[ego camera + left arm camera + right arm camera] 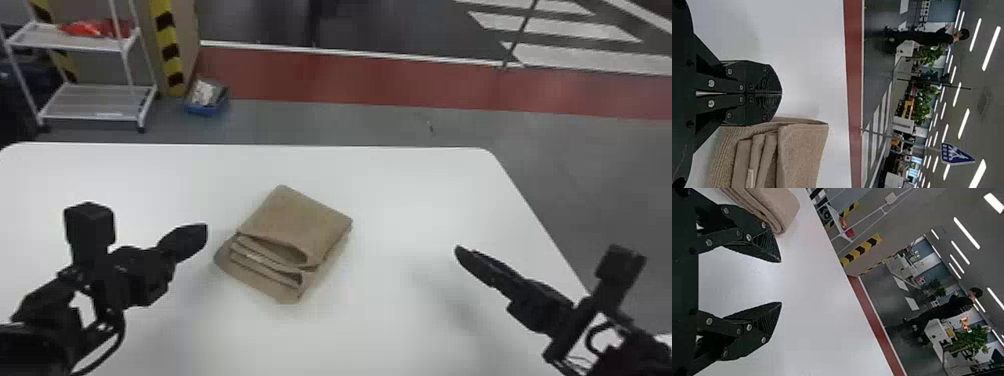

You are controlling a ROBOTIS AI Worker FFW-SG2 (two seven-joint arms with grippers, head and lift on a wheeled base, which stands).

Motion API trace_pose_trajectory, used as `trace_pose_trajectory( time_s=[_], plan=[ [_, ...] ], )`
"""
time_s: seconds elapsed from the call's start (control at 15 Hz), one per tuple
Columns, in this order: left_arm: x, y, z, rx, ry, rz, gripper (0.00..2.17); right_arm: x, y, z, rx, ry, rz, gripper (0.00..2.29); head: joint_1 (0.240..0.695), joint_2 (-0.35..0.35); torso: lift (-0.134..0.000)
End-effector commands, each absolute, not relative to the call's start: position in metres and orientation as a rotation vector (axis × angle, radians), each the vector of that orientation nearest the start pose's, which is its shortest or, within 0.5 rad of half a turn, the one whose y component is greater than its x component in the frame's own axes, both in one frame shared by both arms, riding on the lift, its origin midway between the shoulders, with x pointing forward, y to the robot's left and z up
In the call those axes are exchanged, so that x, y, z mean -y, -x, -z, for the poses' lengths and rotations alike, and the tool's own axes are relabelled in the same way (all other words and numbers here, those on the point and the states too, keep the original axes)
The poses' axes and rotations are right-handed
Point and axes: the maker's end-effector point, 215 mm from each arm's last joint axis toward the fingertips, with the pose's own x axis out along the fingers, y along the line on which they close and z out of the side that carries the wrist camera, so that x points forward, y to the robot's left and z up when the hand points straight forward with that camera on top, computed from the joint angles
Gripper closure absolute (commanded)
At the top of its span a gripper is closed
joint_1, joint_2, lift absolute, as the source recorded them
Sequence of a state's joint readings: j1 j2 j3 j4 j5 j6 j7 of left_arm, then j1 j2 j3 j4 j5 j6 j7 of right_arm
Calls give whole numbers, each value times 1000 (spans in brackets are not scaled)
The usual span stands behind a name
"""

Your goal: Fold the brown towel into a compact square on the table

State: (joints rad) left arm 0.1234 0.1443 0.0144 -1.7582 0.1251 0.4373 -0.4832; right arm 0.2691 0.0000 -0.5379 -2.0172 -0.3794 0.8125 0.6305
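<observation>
In the head view the brown towel (300, 220) lies folded into a thick, roughly square stack, turned at an angle, its layered edges facing the near left and a bottom layer sticking out beneath. My left gripper (205, 232) is left of the towel, apart from it; in the left wrist view the left gripper (781, 94) has its fingers pressed together with nothing between, the towel (803, 152) beside them. Well to the towel's right is my right gripper (457, 250). The right wrist view shows the right gripper (781, 282) with fingers spread and nothing between them, near part of the towel (777, 205).
The white table (400, 175) carries the towel, with bare surface between it and the right gripper. Beyond the far edge stand a white shelf rack (95, 117) and a blue bin (206, 107) on the floor.
</observation>
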Motion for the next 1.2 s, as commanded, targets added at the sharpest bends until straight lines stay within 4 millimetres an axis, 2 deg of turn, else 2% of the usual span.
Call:
trace_pose_trajectory(
  time_s=[0.0,0.33,0.53,0.93,1.13],
  plan=[
    [-163,-520,430,-376,67,517,1993,328,-435,395,-383,-510,-253,579,695,-169,-124],
    [-149,-507,440,-409,90,586,1993,324,-429,386,-368,-521,-273,579,695,-202,-124],
    [-153,-503,449,-428,74,580,1993,320,-428,381,-363,-525,-285,579,695,-205,-124],
    [-151,-503,454,-436,15,570,1993,312,-426,372,-356,-527,-305,579,695,-189,-124],
    [-148,-492,459,-463,25,581,1993,312,-426,370,-353,-528,-306,579,695,-193,-124]
  ],
)
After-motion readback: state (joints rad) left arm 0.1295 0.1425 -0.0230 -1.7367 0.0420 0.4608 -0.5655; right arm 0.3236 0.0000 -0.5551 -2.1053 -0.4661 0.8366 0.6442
